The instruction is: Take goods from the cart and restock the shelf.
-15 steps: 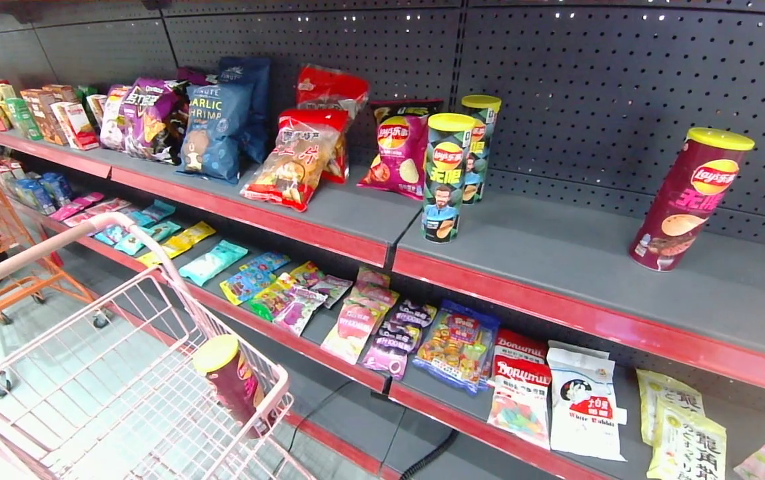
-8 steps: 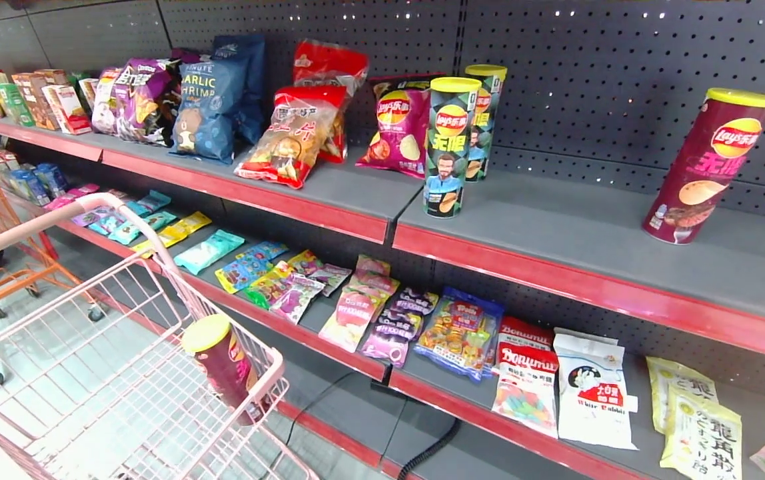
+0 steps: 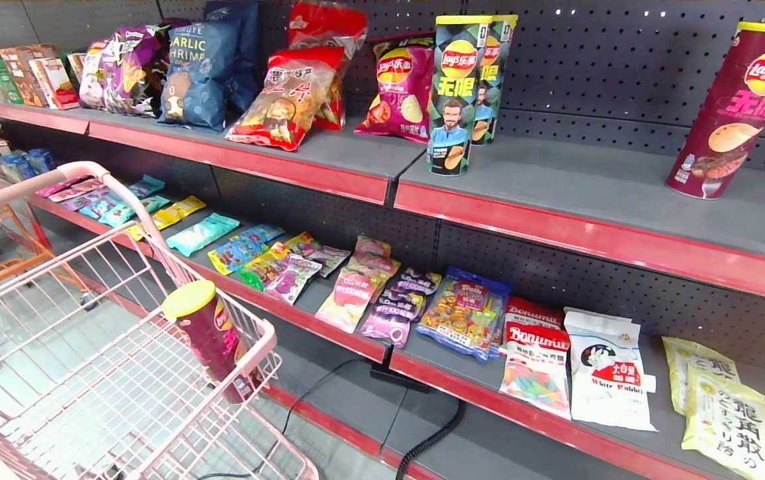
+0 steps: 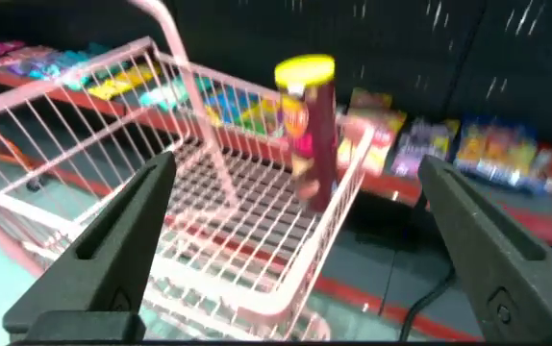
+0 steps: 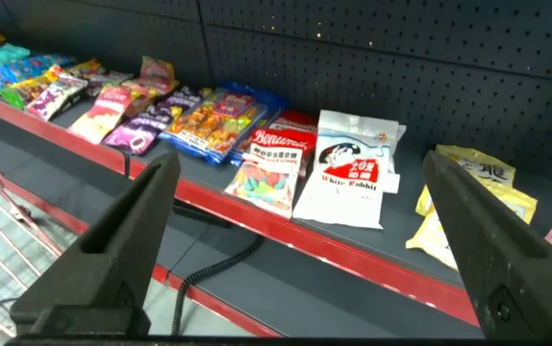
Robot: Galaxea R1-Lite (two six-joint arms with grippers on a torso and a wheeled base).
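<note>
The head camera has tilted down; the goods sit unmoved. The left gripper (image 4: 295,163) and right gripper (image 5: 300,159) both gape empty. A maroon chip can (image 3: 209,340) stands in the pink cart's (image 3: 269,333) corner, and its twin (image 3: 729,113) stands on the upper shelf (image 3: 589,193) beyond.

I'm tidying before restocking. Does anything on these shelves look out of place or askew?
The maroon chip can stands alone at the right of the upper shelf, far from the two green cans, and seems to lean, though the lens may exaggerate it. A black cable trails beneath the lower shelf.
</note>
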